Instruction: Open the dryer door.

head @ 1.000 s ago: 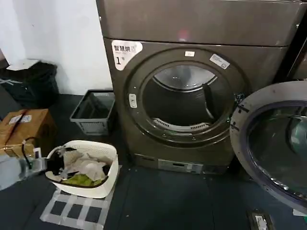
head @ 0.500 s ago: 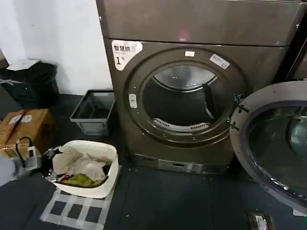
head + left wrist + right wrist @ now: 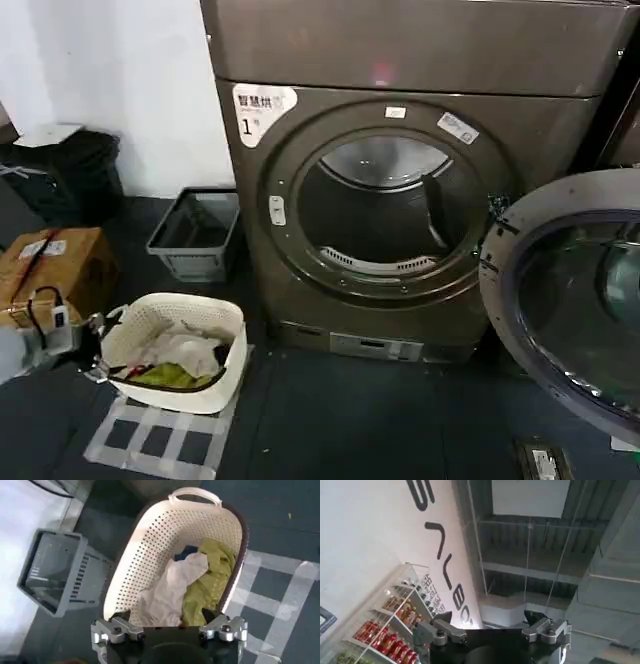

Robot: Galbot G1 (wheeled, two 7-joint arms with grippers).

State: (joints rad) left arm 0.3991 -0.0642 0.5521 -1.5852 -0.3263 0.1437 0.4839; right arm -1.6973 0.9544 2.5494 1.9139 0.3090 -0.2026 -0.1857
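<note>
Bronze-grey metal fills most of my head view: the dryer (image 3: 400, 200) stands straight ahead with a white sticker (image 3: 262, 108) marked "1" at its upper left corner and its round opening uncovered, so I can see into the drum. The dryer door (image 3: 570, 300) is swung fully out to the robot's right side of the opening, its inner side and tinted glass facing me. My left gripper (image 3: 95, 345) sits low on the robot's left, far from the door, just beside the near end of a white perforated laundry basket (image 3: 215, 375) on the dark floor (image 3: 370, 420). From the left wrist camera I see the left gripper (image 3: 169, 629) with its fingers (image 3: 116, 630) spread wide apart, holding nothing; directly ahead of the fingers lies the basket (image 3: 145, 560) with white and yellow-green clothes (image 3: 187, 587) inside, its looped handle at the far end. Off to one side of the fingers, beyond the basket, a grey crate (image 3: 55, 572) stands by the white wall. The right gripper (image 3: 492, 630) points up toward a ceiling and a wall with large lettering, its fingers (image 3: 547, 629) also wide apart and empty.
</note>
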